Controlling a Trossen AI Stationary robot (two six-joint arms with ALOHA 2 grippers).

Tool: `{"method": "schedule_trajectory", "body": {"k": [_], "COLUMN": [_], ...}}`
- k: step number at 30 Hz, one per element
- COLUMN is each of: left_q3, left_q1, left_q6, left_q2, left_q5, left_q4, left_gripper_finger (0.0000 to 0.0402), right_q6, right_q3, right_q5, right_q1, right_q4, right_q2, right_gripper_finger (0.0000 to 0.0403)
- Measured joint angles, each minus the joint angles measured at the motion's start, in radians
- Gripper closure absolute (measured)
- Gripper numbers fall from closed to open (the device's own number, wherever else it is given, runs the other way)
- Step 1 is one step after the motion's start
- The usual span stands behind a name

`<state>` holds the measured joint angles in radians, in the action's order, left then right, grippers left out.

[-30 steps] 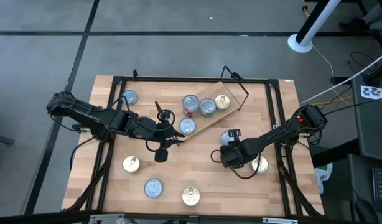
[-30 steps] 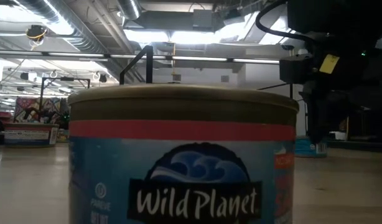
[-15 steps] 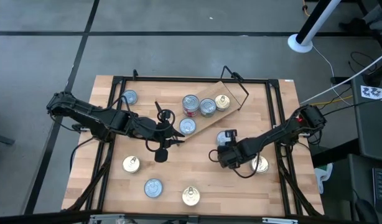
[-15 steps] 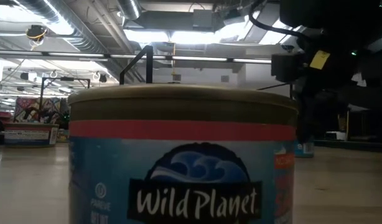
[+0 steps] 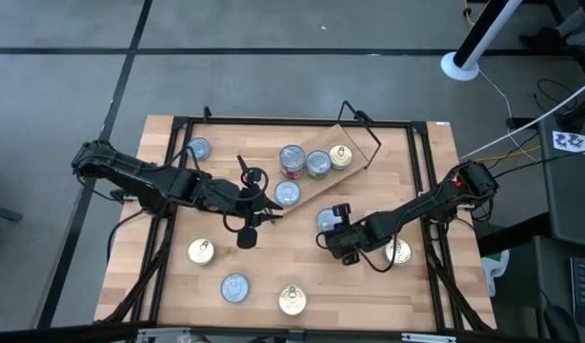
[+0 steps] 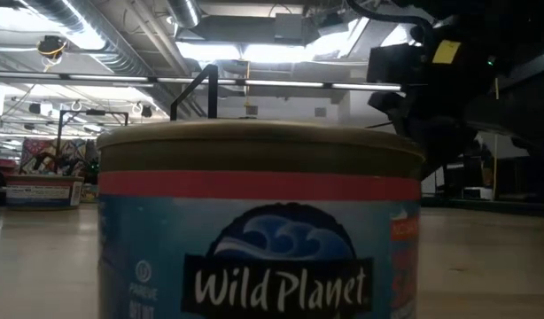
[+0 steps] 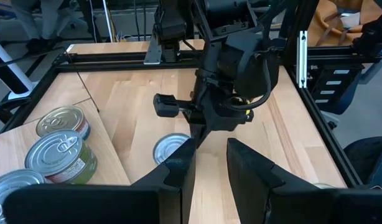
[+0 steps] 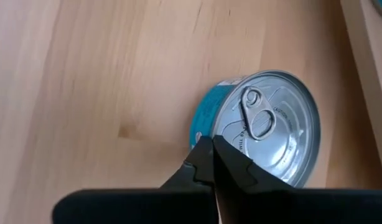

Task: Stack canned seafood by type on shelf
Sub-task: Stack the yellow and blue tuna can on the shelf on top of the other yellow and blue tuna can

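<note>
Four tins sit on the shelf in the high view, left end effector waiting part-spread at its near corner. Right wrist view: right end effector pressed together, empty, tips against a blue-labelled tin on the bench; judged step is nudging it shelfward, next needs spreading and straddling it.

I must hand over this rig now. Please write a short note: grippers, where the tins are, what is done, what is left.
Right gripper: shut, holding nothing, its tips against a blue tin on the table, below the shelf.
Left gripper: part open, empty, at the shelf's near end.
Shelf: lies at an angle; four tins sit in a row on it, none stacked.
Loose on the table: one tin at the far left, three near the front, two at the right arm.
Left: stack the tins by type.
</note>
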<state>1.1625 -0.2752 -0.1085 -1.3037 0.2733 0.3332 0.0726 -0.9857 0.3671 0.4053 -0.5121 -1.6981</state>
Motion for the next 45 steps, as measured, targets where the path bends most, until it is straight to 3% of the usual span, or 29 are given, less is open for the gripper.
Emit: {"method": "schedule_trajectory", "body": {"k": [33,45], "left_q3": [0.0,0.0], "left_q1": [0.0,0.0], "left_q6": [0.0,0.0], "left_q2": [0.0,0.0], "left_q5": [0.0,0.0], "left_q4": [0.0,0.0], "left_gripper_finger": [0.0315,0.0315], "right_q6": [-0.107,-0.209], "right_q3": [-0.003,-0.086], "right_q5": [0.03,0.044], "right_q1": [0.0,0.0], "right_q4": [0.048,0.039], "right_q2": [0.004,0.005], "right_gripper_finger": [0.0403,0.0403]}}
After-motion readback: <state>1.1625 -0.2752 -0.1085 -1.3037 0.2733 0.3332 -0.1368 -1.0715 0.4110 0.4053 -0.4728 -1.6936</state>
